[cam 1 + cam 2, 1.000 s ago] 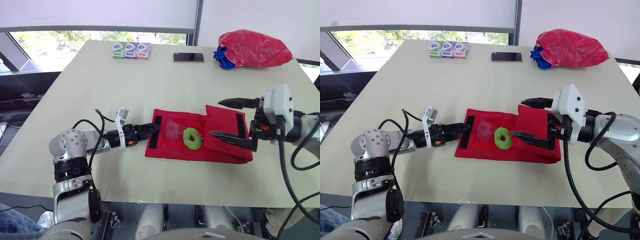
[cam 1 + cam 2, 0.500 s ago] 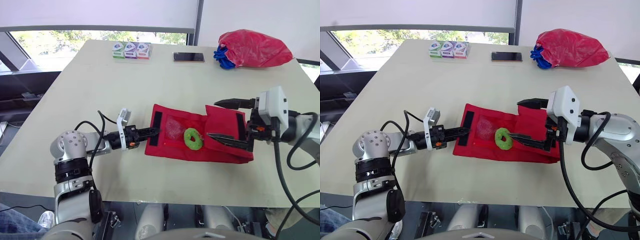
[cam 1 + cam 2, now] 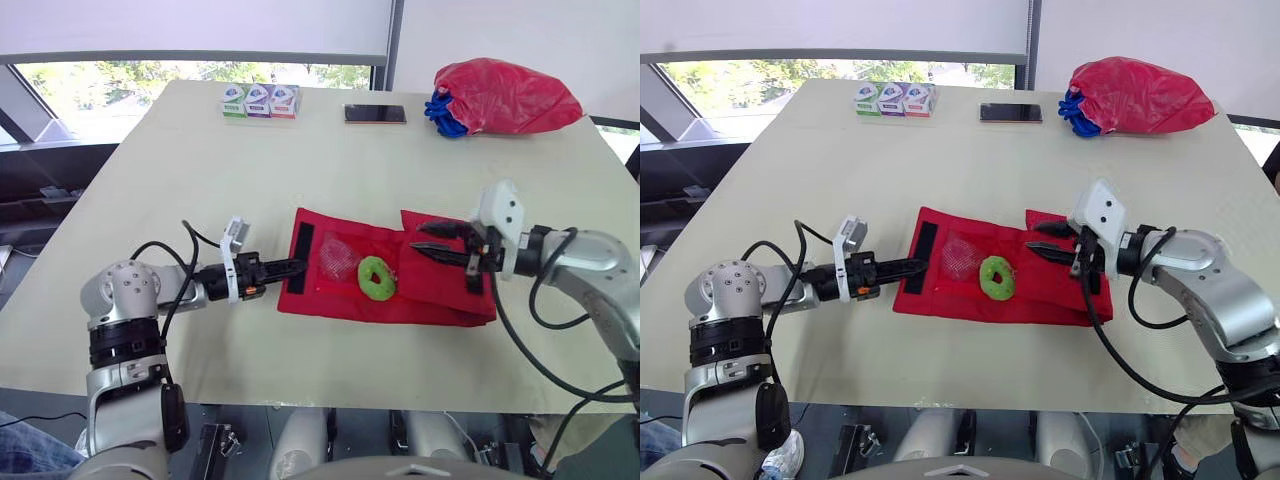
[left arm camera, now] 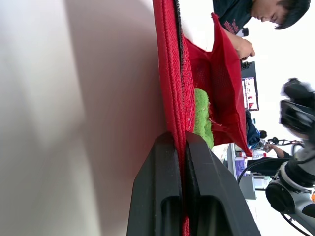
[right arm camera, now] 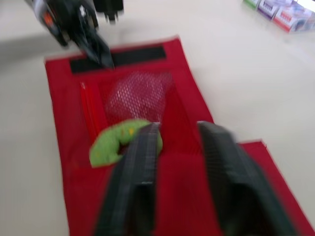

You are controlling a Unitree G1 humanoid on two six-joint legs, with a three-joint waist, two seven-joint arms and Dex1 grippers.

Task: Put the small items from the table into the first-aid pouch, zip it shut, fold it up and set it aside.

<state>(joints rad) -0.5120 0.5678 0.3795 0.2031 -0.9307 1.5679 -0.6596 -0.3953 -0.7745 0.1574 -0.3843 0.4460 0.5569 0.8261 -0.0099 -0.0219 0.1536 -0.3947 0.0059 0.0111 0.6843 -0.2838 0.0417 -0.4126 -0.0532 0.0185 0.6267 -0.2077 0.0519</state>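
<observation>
From the head camera I see the red fabric first-aid pouch [image 3: 430, 292] lying opened out flat near the front edge of the cream table [image 3: 200, 170]. Its right-hand flap is folded over on itself. A green ring-shaped soft item [image 3: 366, 283] sits on the pouch's middle panel, just beside a clear mesh pocket [image 3: 340, 258]. My left gripper [image 3: 297, 266] reaches in low along the table, and its tips meet the pouch's left edge by the black strip [image 3: 300, 244]. My right gripper [image 3: 428, 240] is over the folded flap with its fingers parted by a moderate gap and nothing between them. I cannot tell whether the lower finger touches the cloth. Along the far edge stand three small boxes [image 3: 260, 101], a dark phone [image 3: 375, 114] and a red plastic bag [image 3: 508, 96].

On the left wrist camera, the two black fingers [image 4: 162, 187] are pressed together with the red pouch edge clamped between them. The green item rises beyond. A person [image 4: 246, 14] is in the background.

On the right wrist camera, the fingers [image 5: 140, 177] stand apart above the red fabric, pointing toward the green item and the mesh pocket. The left gripper is at the far black strip.
</observation>
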